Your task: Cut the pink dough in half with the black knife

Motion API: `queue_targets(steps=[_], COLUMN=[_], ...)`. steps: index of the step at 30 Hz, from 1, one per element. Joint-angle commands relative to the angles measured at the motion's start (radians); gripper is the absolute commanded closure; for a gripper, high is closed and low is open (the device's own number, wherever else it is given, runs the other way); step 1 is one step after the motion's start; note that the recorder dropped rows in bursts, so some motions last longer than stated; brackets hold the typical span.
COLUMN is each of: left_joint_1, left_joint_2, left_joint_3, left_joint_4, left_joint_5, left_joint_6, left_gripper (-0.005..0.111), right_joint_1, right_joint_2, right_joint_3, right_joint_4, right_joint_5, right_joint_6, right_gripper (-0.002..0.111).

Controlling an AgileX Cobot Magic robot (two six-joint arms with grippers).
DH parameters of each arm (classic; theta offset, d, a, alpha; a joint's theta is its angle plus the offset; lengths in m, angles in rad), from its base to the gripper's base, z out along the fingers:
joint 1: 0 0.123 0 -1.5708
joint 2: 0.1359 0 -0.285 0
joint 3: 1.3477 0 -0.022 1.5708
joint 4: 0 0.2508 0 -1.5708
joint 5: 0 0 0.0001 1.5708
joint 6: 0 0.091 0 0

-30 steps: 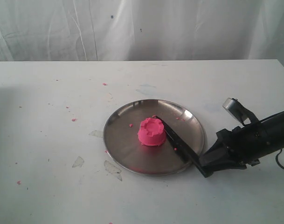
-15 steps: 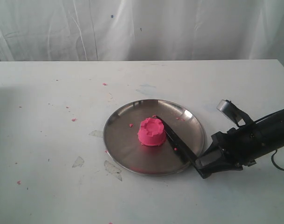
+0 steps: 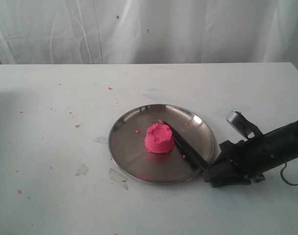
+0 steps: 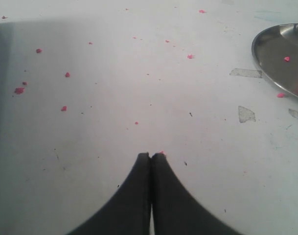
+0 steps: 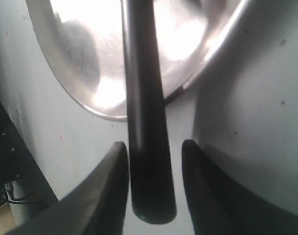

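Low at the plate's rim, right hand [image 5: 153,161] parted around, not clamping, the black knife [image 3: 185,146] handle, blade beside the pink dough [image 3: 159,138] on the steel plate [image 3: 134,156]; left hand [image 4: 151,156] closed, empty, over the tabletop [image 3: 51,196].

White table [image 3: 51,205] w/ pink specks, white draped sheet [image 3: 149,29] behind.

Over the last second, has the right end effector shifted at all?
Yes. In the exterior view the right end effector has dropped lower and moved slightly toward the steel plate rim, its fingers straddling the black knife handle without gripping it.
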State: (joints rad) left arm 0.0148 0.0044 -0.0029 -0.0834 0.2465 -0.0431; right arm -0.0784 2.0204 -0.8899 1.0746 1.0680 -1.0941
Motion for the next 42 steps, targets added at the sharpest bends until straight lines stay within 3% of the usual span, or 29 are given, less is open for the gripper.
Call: queue_targets(steps=[1, 16, 28, 33, 37, 42], left_joint_1=[-0.002, -0.002, -0.002, -0.002, -0.002, -0.002], left_joint_2=[-0.004, -0.004, -0.004, -0.004, -0.004, -0.004], left_joint_3=[0.003, 0.003, 0.003, 0.003, 0.003, 0.003], left_joint_4=[-0.005, -0.005, -0.005, -0.005, -0.005, -0.005], left_joint_5=[0.001, 0.001, 0.001, 0.001, 0.001, 0.001], left_joint_6=[-0.001, -0.001, -0.001, -0.001, -0.001, -0.001], left_gripper=[0.107, 0.107, 0.107, 0.107, 0.107, 0.107], right_joint_1=[0.001, 0.001, 0.001, 0.004, 0.046, 0.199], right_joint_2=[0.008, 0.008, 0.004, -0.031, -0.097, -0.197], right_joint_3=[-0.020, -0.066, -0.096, -0.151, -0.156, -0.156], right_joint_4=[0.005, 0.007, -0.014, -0.003, -0.016, -0.174], right_joint_5=[0.002, 0.107, 0.069, 0.153, 0.153, 0.073], right_joint_6=[-0.002, 0.066, 0.074, 0.138, 0.138, 0.223], right_gripper=[0.073, 0.075, 0.075, 0.076, 0.081, 0.082])
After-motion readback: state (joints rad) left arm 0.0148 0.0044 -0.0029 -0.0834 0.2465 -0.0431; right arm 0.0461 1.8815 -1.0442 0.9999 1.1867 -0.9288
